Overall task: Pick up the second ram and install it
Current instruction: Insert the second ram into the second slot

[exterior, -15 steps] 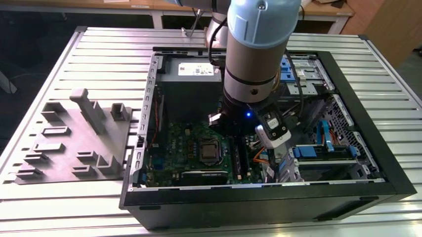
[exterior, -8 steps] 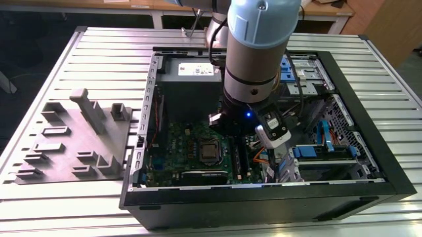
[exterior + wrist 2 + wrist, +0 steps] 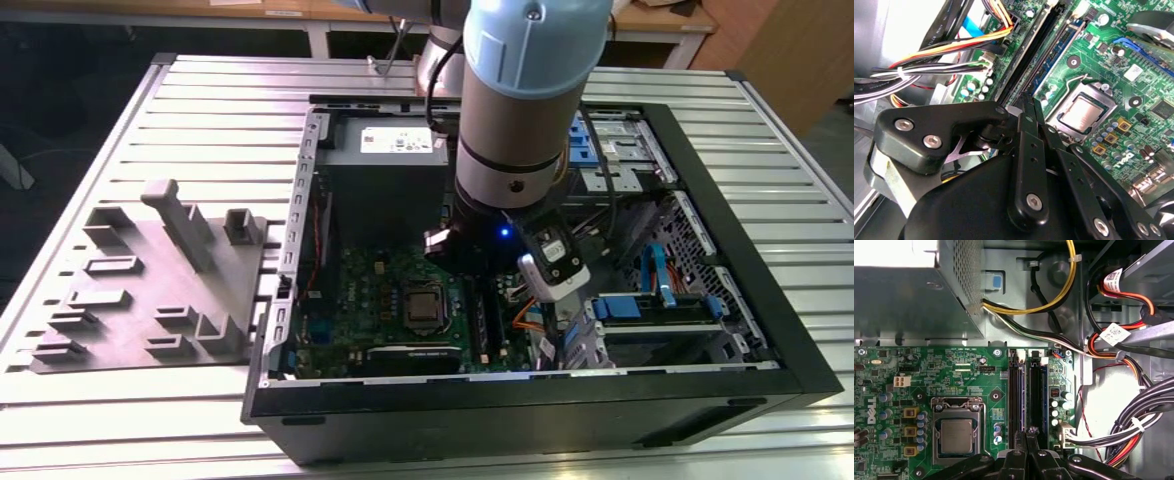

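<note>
Arm: the grey and pale blue arm (image 3: 521, 100) reaches down into the open computer case (image 3: 747, 250), which lies on its side on a slatted metal table (image 3: 214, 110).

Gripper: in both wrist views the gripper (image 3: 1029, 432) (image 3: 1027, 102) has its 2 black fingers pressed together, with no gap and nothing visible between them. The tips are at one end of the memory slots.

Memory slots: a bank of long narrow slots (image 3: 1026, 400) (image 3: 1039, 55), black with some blue, runs just beside the processor socket on the motherboard.

Second ram: it cannot be told apart with certainty. Dark edges run along the slots under the fingertips, and whether a stick is seated there is unclear.

Motherboard: the green board (image 3: 979, 385) (image 3: 1094, 70) (image 3: 374, 290) lies flat on the floor of the case.

Processor: a square silver chip (image 3: 955, 436) (image 3: 1081, 112) (image 3: 422, 308) sits in a metal frame.

Power supply: a grey metal box (image 3: 904, 305) (image 3: 380, 150) is next to the board, with a white printed label (image 3: 396, 143) on top.

Cables: yellow and black wires (image 3: 1024, 302) leave the supply. Red, orange and black bundles lie on the other side of the slots, 2 of them with white printed tags (image 3: 1114, 332).

Writing: fine white print covers the board, too small to make out.

Fixture: a grey moulded tray (image 3: 160, 280) with upright holders sits on the table at the exterior view's left, apart from the case.
</note>
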You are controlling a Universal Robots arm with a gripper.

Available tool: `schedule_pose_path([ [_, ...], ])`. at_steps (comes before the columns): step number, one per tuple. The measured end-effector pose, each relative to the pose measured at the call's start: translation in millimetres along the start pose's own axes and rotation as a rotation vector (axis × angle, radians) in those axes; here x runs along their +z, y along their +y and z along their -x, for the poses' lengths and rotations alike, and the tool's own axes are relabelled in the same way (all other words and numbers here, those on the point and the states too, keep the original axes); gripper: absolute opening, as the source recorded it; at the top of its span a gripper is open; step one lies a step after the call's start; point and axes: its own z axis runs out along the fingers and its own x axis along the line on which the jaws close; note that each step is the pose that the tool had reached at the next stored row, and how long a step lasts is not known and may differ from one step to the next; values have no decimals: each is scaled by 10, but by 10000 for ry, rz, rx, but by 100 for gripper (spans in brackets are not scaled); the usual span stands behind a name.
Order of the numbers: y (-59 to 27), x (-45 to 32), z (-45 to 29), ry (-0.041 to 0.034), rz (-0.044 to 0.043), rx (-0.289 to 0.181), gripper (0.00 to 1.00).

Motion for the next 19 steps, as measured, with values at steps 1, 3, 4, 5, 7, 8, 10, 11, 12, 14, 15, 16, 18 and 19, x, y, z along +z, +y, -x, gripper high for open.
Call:
schedule_pose_path([
  [1, 0, 3, -1, 0, 0, -1, 11],
  [3, -1, 6, -4, 0, 0, -2, 11],
  [4, -1, 9, -5, -1, 0, -1, 11],
  [5, -1, 13, -7, 0, 1, 0, 11],
  [7, -1, 20, -9, 0, 1, -1, 11],
  [8, -2, 22, -10, 1, 0, -1, 11],
  [10, -2, 25, -11, 1, -1, -1, 11],
  [11, -2, 25, -11, 1, -2, -1, 11],
  [12, -2, 26, -12, 1, 0, -1, 11],
  [14, -2, 30, -12, -1, 2, 0, 11],
  [15, -2, 37, -12, -1, 5, -1, 11],
  [16, -2, 45, -12, -1, 3, -1, 11],
  [18, -3, 63, -13, 0, 2, -1, 11],
  [19, -3, 74, -14, 0, 1, -1, 11],
])
